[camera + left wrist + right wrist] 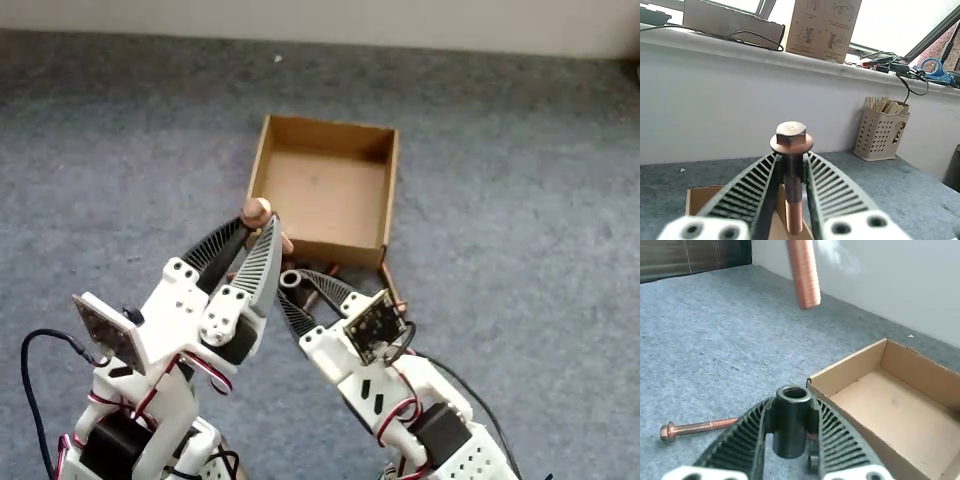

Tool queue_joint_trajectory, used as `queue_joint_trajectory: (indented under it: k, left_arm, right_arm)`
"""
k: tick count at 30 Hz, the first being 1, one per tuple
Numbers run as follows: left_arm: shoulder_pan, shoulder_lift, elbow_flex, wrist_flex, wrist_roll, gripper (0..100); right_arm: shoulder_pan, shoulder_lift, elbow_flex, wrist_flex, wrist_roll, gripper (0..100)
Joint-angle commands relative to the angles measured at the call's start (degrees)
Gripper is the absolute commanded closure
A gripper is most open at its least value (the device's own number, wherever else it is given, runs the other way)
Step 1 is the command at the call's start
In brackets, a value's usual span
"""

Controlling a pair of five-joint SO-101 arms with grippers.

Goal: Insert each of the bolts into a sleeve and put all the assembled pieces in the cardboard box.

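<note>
copper bolt clamped in left pincer; black sleeve in right pincer

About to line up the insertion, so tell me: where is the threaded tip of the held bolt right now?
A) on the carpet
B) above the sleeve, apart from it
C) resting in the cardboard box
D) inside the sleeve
B: in the right wrist view the bolt hangs with its threaded tip above the sleeve, with a gap between them and the sleeve's bore open.
</note>
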Motion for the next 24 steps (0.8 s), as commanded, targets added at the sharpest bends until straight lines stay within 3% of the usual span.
queue_joint_trajectory:
  k: [1, 24]
  left_arm:
    - [0.75, -0.22, -0.04, 1.58, -1.05, 100]
    - [0.84, -0.48, 1.89, 7.03, -1.14, 100]
  right_arm:
    - [-0.22, -1.01, -0.75, -1.63, 0.7, 99.5]
    - [-0.13, -1.01, -0.84, -4.09, 0.7, 99.5]
